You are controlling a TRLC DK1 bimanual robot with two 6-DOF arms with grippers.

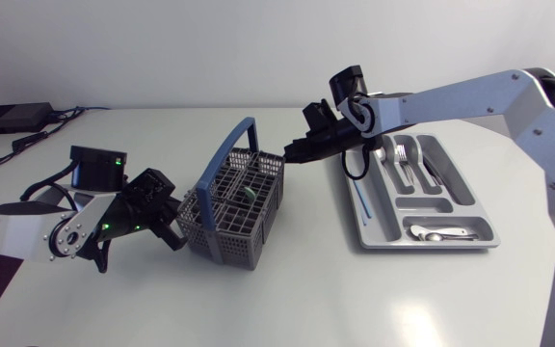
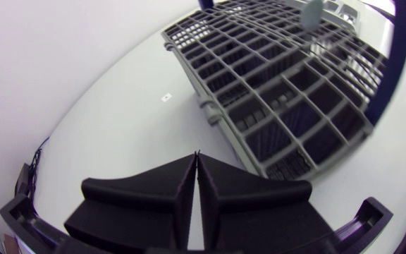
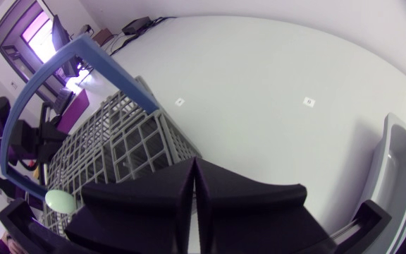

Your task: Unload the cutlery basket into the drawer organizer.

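Observation:
The grey cutlery basket [image 1: 224, 236] with its blue handle [image 1: 227, 159] stands mid-table, and a pale green piece [image 1: 249, 191] shows inside it. My left gripper [image 1: 174, 231] sits low by the basket's left wall. In the left wrist view this gripper [image 2: 197, 159] is shut and empty, with the basket's grid [image 2: 280, 92] just ahead. My right gripper [image 1: 292, 152] hangs at the basket's upper right corner. It is shut [image 3: 194, 166] on nothing, with the handle [image 3: 69, 70] and the green piece [image 3: 60, 201] beside it. The grey drawer organizer [image 1: 422, 244] lies to the right.
Forks [image 1: 403, 159], a knife [image 1: 434, 172], a spoon [image 1: 443, 233] and a thin blue-white stick [image 1: 362, 198] lie in the organizer's compartments. A black box with cables [image 1: 13, 118] sits at the table's far left corner. The organizer's rim [image 3: 400, 162] shows beside my right gripper.

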